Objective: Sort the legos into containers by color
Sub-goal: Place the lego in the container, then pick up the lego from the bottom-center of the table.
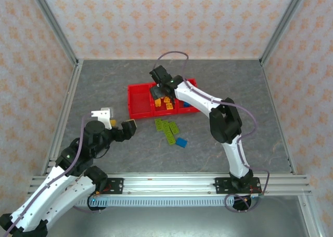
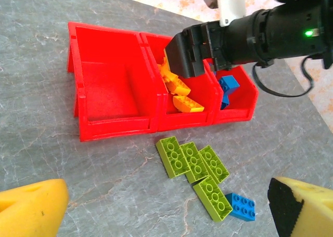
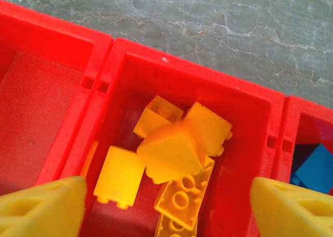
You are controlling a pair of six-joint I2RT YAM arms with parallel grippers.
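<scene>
1. Where the left wrist camera looks past its own fingers, the left gripper (image 2: 166,219) stands released. Its yellow fingertips (image 2: 31,208) sit far apart at the bottom corners and grasp nothing.
2. Just beyond it, four green legos (image 2: 195,167) lie flat on the table (image 1: 104,86) in a tight cluster, with one blue lego (image 2: 240,206) just beside the nearest of them.
3. A narrow strip of bare grey surface separates that cluster from the front wall of the red containers (image 2: 117,125), and wider open room lies to the left.
4. Of the three joined compartments, the left one shows only its red floor, the middle one holds the orange legos (image 3: 179,198), and the right one holds blue bricks (image 2: 228,86).
5. The right gripper (image 3: 166,211) hangs over the middle compartment with its jaws spread, clasping nothing. Its own camera alone looks down at a slant on the pile, where the topmost orange brick (image 3: 171,151) is blurred. From the left wrist, the black gripper body hides that bin's rear.
6. Overhead, clear table runs behind the tray to the patterned wall (image 1: 156,18).
</scene>
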